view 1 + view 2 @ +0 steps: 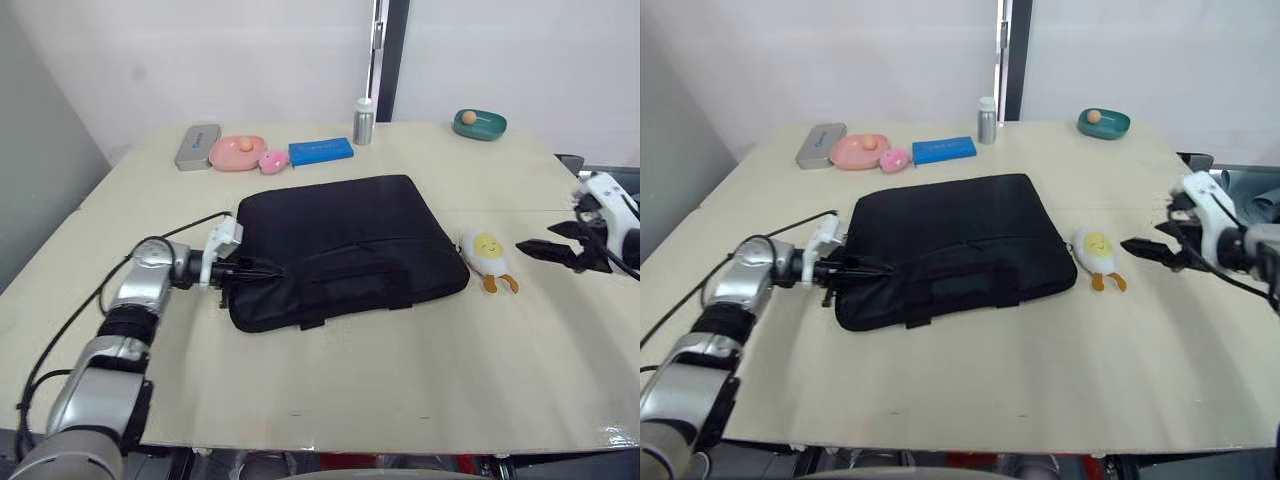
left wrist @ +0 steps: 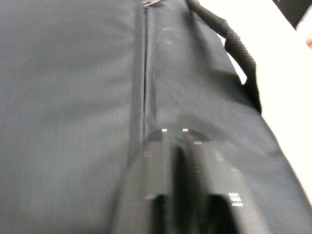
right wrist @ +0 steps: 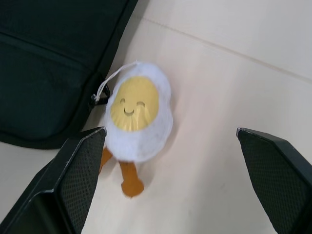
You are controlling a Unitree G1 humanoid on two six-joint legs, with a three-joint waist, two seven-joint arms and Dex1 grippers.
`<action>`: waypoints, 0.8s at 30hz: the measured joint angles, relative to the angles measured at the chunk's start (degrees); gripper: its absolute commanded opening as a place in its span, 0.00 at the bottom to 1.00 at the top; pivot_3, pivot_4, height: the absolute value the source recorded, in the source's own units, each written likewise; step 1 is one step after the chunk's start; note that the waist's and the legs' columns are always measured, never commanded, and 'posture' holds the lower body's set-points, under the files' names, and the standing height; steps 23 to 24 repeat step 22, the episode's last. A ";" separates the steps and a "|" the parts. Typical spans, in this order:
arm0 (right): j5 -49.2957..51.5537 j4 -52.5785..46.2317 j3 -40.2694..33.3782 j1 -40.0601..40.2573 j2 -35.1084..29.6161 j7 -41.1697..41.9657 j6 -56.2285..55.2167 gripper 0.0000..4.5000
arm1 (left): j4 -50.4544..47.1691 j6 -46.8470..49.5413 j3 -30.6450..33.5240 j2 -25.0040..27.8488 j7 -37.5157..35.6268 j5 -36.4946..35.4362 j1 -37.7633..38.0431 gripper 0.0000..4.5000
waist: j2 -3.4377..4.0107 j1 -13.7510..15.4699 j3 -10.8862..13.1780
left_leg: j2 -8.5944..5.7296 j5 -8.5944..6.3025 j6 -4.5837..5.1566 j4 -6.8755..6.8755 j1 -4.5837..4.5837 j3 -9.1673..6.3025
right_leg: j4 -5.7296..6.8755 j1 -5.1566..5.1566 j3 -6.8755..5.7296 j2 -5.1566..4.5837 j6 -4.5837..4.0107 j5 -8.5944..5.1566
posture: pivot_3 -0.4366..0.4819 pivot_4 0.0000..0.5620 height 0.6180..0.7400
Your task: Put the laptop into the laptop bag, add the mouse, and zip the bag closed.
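My left pincer (image 1: 262, 270) sits nearest, low on the table (image 1: 400, 380), pressed against the left end of the laptop bag (image 1: 350, 240). Its two black fingers (image 2: 204, 190) lie clenched close together on the black fabric, right at the zipper line (image 2: 145, 73) that runs away along the bag. I cannot tell whether anything small is pinched between them. A strap handle (image 2: 239, 48) curves along the bag's edge beside them.

The laptop bag lies flat in the middle of the table, its long side across my view.

To the right, my right pincer (image 1: 553, 249) hovers above the table, released, its fingers (image 3: 73, 175) spread wide. Between it and the bag's right end lies a white-and-yellow egg plush (image 1: 487, 254) with a smiling face and orange legs, just beside the bag's corner.

Farther back, along the far edge, sit a grey tin case (image 1: 197, 146), a pink dish (image 1: 236, 153) holding a small orange ball, a pink rounded toy (image 1: 273, 161), a blue flat box (image 1: 321, 152), a small metal bottle (image 1: 363, 121), and, well to the right, a green dish (image 1: 480, 124) with another orange ball.
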 measured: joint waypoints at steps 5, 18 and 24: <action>4.49 -1.52 -5.88 7.63 -0.30 3.76 -3.10 1.00 | -12.74 13.83 5.39 8.83 1.58 -5.66 4.16 0.82 | -0.02 0.27 0.10 | 0.14 -0.11 -0.07 0.19 -0.20 -0.04 | 0.09 -0.17 -0.07 0.10 -0.13 -0.07 | 0.48 0.27 1.00; 10.12 -3.65 -14.87 17.69 3.13 3.71 -10.99 1.00 | -15.78 32.09 19.28 30.78 3.23 -9.52 20.66 0.99 | -0.09 0.39 0.18 | 0.25 -0.21 -0.06 0.75 0.18 -0.08 | 0.65 -0.01 0.00 0.14 -0.19 -0.10 | 0.48 0.27 1.00; 10.91 -3.66 -14.61 17.56 3.31 2.27 -11.73 1.00 | -13.18 33.46 23.30 30.78 5.31 -10.18 21.00 0.99 | -0.09 0.31 0.18 | 0.26 -0.22 -0.07 0.90 0.34 -0.08 | 0.74 0.18 0.04 0.13 -0.21 -0.10 | 0.48 0.27 1.00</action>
